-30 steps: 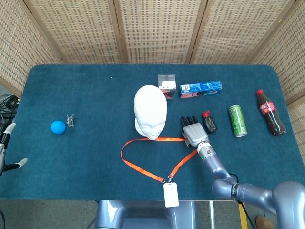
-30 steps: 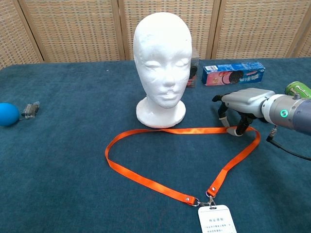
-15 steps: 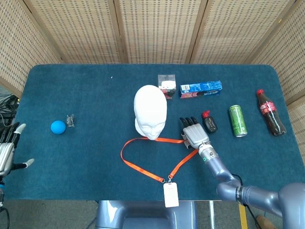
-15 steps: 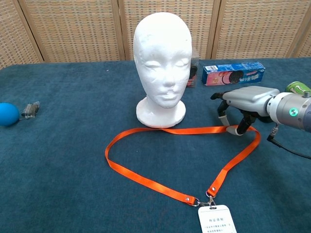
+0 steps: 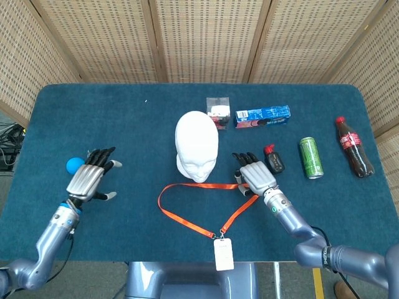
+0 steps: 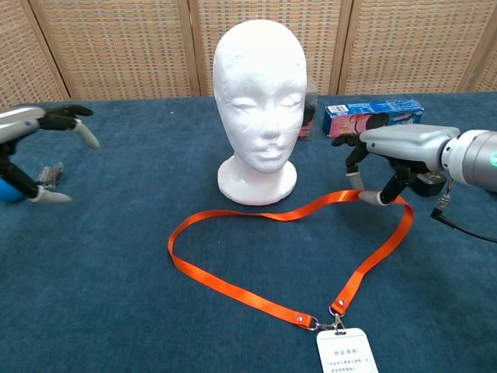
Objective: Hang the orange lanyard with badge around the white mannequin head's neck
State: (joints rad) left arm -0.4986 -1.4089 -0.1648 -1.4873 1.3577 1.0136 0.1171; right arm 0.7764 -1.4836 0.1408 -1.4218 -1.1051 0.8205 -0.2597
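The white mannequin head (image 5: 197,146) stands upright mid-table, its face (image 6: 260,101) turned toward me. The orange lanyard (image 5: 185,218) lies as an open loop on the blue cloth in front of its base, strap (image 6: 233,287) flat on the left, and its white badge (image 6: 347,351) sits at the near edge. My right hand (image 6: 396,148) pinches the strap's right bend just right of the base and holds that end slightly off the cloth; it also shows in the head view (image 5: 255,176). My left hand (image 5: 89,179) hovers over the left side, fingers spread and empty, far from the lanyard.
A blue ball (image 5: 73,164) and a small dark clip (image 6: 50,176) lie by the left hand. Behind the head are a clear box (image 5: 218,111) and a blue cookie box (image 5: 262,116). A black object (image 5: 274,159), green can (image 5: 310,157) and cola bottle (image 5: 354,146) lie on the right.
My left hand has come in from the table's left edge to hover near the blue ball. The right hand has raised its end of the strap a little.
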